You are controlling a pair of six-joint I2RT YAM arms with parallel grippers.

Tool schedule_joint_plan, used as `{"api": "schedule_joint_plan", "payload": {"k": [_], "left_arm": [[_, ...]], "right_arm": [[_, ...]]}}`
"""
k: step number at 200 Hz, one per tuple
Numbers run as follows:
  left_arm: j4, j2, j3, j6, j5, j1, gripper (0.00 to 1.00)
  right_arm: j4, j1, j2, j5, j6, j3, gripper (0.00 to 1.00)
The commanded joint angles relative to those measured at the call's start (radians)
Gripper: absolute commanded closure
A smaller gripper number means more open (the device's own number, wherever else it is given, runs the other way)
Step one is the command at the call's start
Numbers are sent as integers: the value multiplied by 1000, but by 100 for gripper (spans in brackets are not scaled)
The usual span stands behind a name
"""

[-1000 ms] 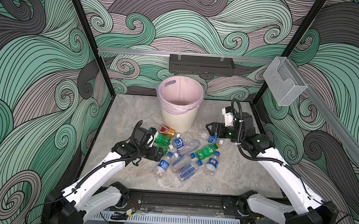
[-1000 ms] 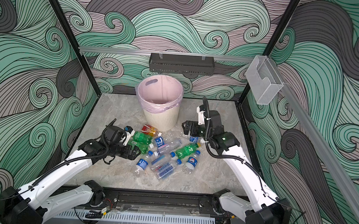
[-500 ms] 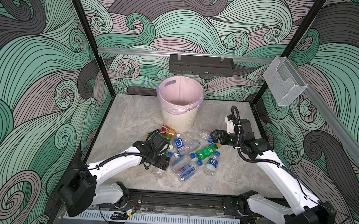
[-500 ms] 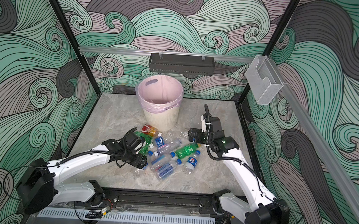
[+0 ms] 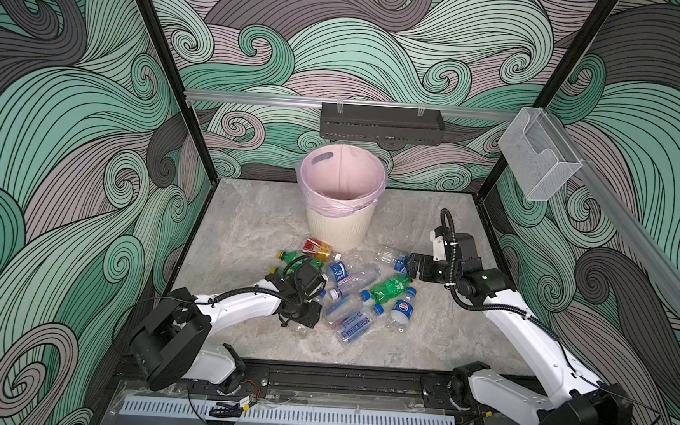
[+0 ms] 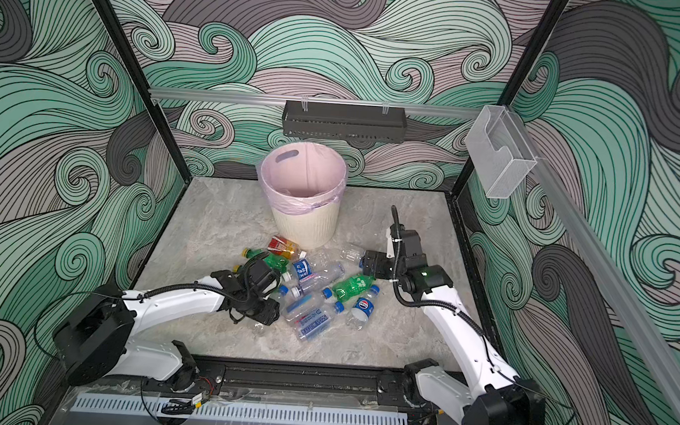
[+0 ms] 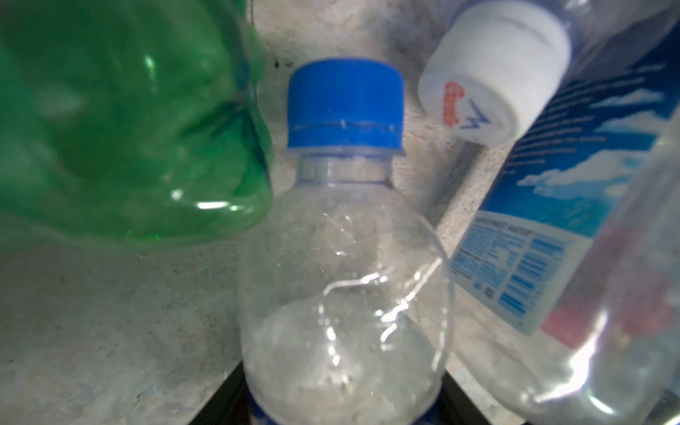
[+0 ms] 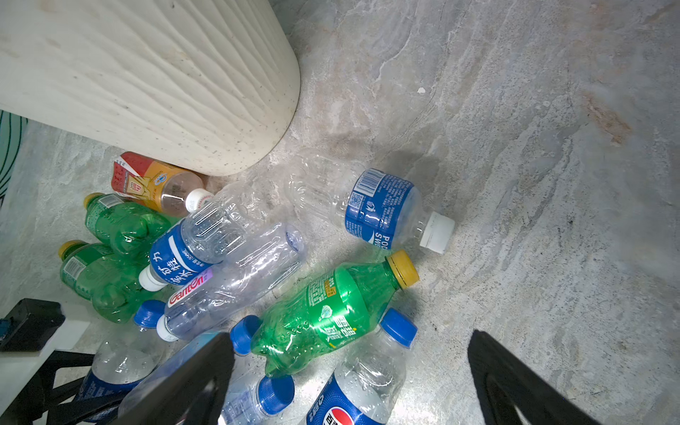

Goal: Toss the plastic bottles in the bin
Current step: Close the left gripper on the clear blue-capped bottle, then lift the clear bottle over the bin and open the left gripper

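The left arm (image 5: 243, 306) now reaches low into the near-left edge of the bottles (image 5: 390, 285), its left pincer (image 5: 303, 316) narrowed around a clear bottle (image 7: 342, 276), while the right pincer (image 5: 410, 265) sits much higher.

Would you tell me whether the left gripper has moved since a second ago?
Yes. Judged against the bin, the left gripper has shifted away from it, nearer the camera, down among the plastic bottles.

Left gripper (image 5: 308, 312) hemmed in: green bottle (image 7: 121, 121) close on one flank, white-capped bottle (image 7: 552, 184) crowding other. Right gripper (image 8: 353, 390): bottle pile (image 8: 228, 265) ahead, bin (image 8: 165, 73) wall beyond it, floor (image 8: 533, 184) open along flank away from pile.
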Motion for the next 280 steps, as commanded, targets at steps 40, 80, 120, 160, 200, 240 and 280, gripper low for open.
{"api": "schedule_joint_plan", "payload": {"k": [40, 80, 120, 160, 200, 240, 280], "left_arm": [[-3, -61, -19, -8, 7, -15, 48], [-106, -170, 4, 3, -44, -20, 52], [-161, -284, 33, 7, -122, -20, 52], [-195, -340, 97, 57, -218, -20, 52], [-262, -330, 286, 140, -326, -18, 51], [-412, -123, 769, 309, -311, 54, 49], [-383, 215, 1306, 384, -70, 247, 47]], "right_arm": [[16, -12, -18, 19, 12, -24, 1], [19, -13, -8, 22, 13, -30, 1], [33, -14, 11, 10, 26, -42, 1], [50, -14, 30, 0, 47, -62, 1], [52, -14, 45, -2, 46, -61, 1], [55, -13, 56, -14, 55, -55, 1], [48, -13, 44, -42, 92, -63, 1]]}}
